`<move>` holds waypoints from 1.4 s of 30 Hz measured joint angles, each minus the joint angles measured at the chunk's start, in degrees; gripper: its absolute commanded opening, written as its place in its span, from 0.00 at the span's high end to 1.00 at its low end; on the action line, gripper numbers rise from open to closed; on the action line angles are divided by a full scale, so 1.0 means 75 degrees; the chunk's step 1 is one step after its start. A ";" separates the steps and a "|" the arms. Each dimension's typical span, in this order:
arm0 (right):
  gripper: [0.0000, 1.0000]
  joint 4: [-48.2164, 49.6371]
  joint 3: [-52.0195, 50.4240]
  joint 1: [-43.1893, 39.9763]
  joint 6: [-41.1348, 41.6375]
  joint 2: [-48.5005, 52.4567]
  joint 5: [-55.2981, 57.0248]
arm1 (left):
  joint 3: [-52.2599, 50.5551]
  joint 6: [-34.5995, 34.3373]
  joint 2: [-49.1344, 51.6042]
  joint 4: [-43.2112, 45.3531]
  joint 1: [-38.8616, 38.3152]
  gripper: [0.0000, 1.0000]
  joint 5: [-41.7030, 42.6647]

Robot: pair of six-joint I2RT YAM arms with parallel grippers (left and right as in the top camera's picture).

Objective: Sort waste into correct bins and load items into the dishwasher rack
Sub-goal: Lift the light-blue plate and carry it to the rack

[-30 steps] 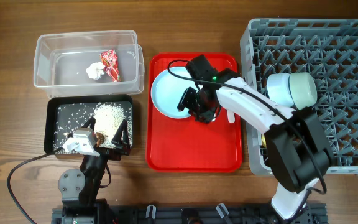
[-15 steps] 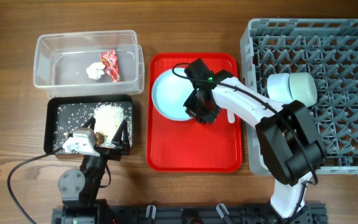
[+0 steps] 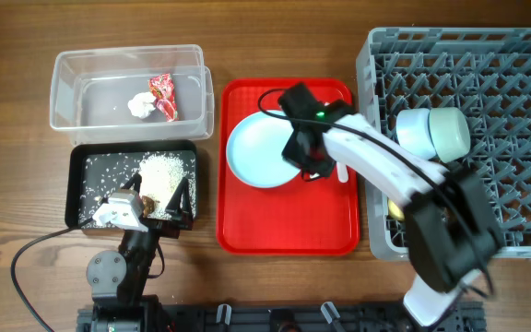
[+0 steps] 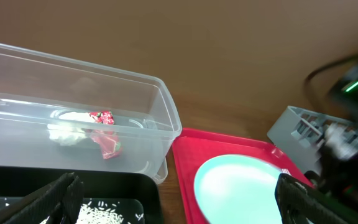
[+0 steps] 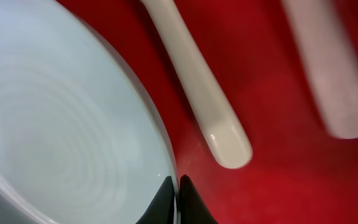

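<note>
The round light-blue plate lies on the red tray. My right gripper is shut on the plate's right rim, one fingertip on each side of the edge. Two white utensil handles lie on the tray beside it. My left gripper hangs open over the black tray, which holds rice. In the clear tub lie the red wrapper and the tissue.
The grey dishwasher rack fills the right side. A light-blue bowl and a mint-green bowl rest on their sides in it. Something yellow shows low at the rack's left edge.
My right gripper's fingers have closed on the plate's right rim, and the plate has shifted slightly on the red tray. The left arm has not moved.
</note>
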 measured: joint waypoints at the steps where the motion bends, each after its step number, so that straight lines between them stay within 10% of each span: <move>1: 0.96 -0.0023 -0.0009 0.0000 -0.0152 -0.0373 0.0256 | 0.0000 0.0000 0.0000 0.0000 0.0000 0.00 0.0000; 13: 0.96 -0.0627 -0.0023 0.0000 -0.2669 -0.4642 0.4741 | 0.0000 0.0000 0.0000 0.0000 0.0000 0.00 0.0000; 22: 0.96 -0.1233 -0.0029 -0.0600 -0.4223 -0.5286 0.9943 | 0.0000 0.0003 0.0000 0.0000 0.0000 0.00 0.0000; 42: 0.96 0.2384 -0.0052 -0.4351 -0.8856 -0.3459 1.1022 | -0.0006 0.0000 0.0000 0.0003 0.0000 0.00 0.0000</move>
